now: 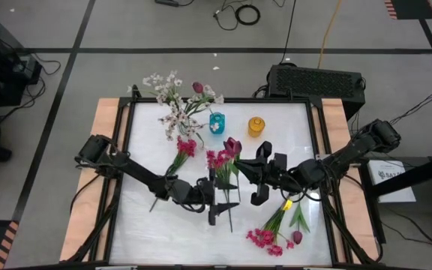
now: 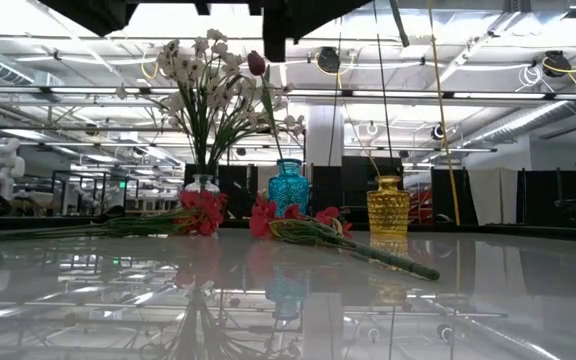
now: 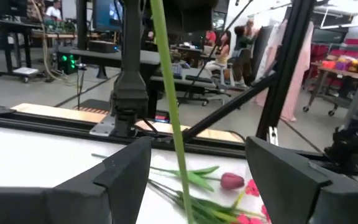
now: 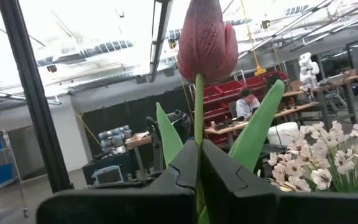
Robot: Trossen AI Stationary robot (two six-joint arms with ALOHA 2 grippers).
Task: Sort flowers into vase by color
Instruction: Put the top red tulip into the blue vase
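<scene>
My right gripper [image 1: 247,171] is shut on a dark maroon tulip [image 1: 233,145] over the table's middle, and its bloom [image 4: 207,38] stands above the fingers. My left gripper [image 1: 217,210] is open nearer the near edge. The tulip's green stem [image 3: 169,93] runs through the gap between its fingers without clearly touching them. White blossoms stand in a clear vase [image 2: 201,185] and another tulip in the teal vase. The yellow vase [image 1: 256,125] holds no flowers. Magenta sprigs [image 1: 183,148] [image 1: 217,159] lie on the table. My right gripper pinches the tulip's stem just under the bloom [image 4: 197,134] between its two shut fingers, with a leaf [image 4: 257,127] on either side of them. The fingers lie across the stem. The bloom end is lifted clear of the table, and the rest of the stem reaches toward my left gripper.
A magenta cluster [image 1: 265,238] and a third tulip [image 1: 297,237] lie near the near right corner, also seen as the tulip [image 3: 232,181] in the left wrist view. The vases stand in a row near the far edge. People sit at desks in the room behind.
</scene>
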